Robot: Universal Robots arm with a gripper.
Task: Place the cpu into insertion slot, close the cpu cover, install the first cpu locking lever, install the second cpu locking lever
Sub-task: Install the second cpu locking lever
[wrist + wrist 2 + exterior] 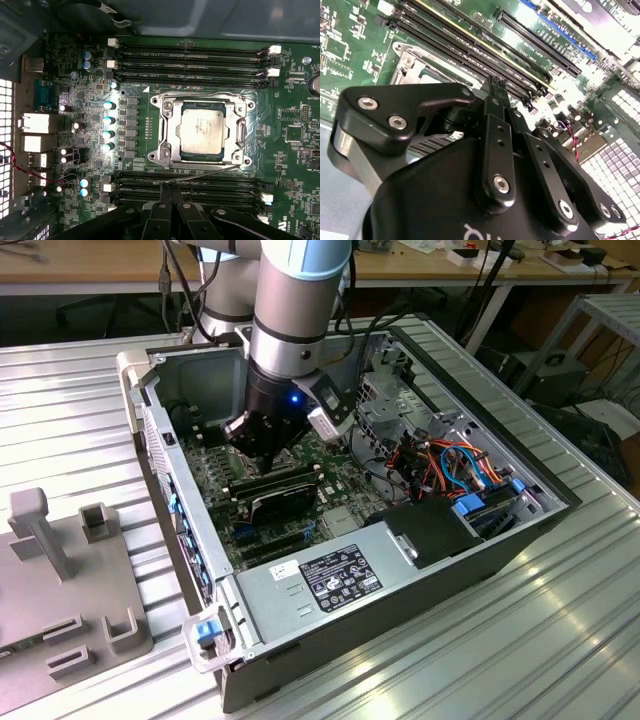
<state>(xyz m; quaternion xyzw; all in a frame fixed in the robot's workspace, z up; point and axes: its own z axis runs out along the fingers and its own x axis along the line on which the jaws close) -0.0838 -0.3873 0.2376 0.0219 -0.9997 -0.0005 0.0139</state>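
The arm is reaching down into an open computer case [440, 540], with the gripper [168, 190] hanging low over the motherboard [75, 75]. Its jaws are sitting together, tips meeting at a thin wire lever [200, 173] beside the socket; whether they are actually pinching it is hard to tell. The cpu [201, 131] is lying in the slot [240, 131] with the cover [170, 131] lying flat around it, between two banks of memory slots [190, 57].

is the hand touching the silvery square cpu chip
Apart. In the first wrist view the hand sits over the long black memory slots, clear of the silvery-grey square cpu chip.
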